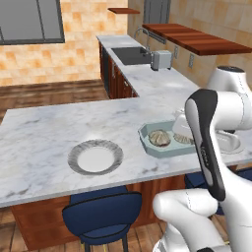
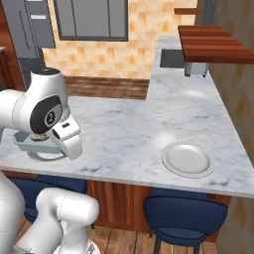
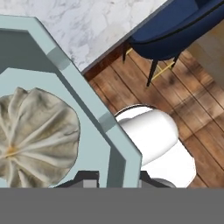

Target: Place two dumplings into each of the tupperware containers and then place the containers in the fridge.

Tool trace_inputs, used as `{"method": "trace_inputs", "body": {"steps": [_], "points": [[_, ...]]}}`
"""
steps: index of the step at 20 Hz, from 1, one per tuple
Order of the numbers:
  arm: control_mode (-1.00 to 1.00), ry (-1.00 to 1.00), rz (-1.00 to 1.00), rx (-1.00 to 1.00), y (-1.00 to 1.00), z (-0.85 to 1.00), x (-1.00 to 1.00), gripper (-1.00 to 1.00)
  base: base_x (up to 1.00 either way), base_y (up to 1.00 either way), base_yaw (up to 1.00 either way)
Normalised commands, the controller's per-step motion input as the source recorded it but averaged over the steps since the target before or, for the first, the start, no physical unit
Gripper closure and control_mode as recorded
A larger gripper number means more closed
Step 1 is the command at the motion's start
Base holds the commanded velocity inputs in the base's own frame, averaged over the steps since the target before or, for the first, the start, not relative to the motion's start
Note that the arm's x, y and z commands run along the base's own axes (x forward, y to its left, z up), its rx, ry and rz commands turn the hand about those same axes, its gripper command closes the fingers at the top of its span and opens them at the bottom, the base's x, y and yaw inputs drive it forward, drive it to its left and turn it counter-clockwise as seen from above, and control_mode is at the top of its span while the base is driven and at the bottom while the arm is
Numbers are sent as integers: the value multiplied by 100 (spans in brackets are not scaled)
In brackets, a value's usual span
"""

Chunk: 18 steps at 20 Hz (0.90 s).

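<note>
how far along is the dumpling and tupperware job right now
Done: the pale blue-green container at the counter's near edge holds two dumplings, and the grey plate sits bare. In hand: the gripper is closed on that container's rim, as the hand view shows. Left: the container is not yet in the fridge; the second tub, mostly hidden behind the arm, cannot be judged.

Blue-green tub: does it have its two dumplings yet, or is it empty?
Loaded: the blue-green tub holds two dumplings, the second partly hidden behind the arm.
</note>
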Motion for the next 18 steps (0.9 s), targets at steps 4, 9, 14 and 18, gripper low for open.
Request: {"method": "trace_inputs", "body": {"steps": [4, 9, 14, 18], "points": [[100, -1, 0, 0, 0, 0, -9, 100, -29, 0, 0], [100, 0, 0, 0, 0, 0, 0, 100, -98, 11, 0], [100, 0, 0, 0, 0, 0, 0, 100, -80, 96, 3], [100, 0, 0, 0, 0, 0, 0, 100, -37, 100, 0]]}}
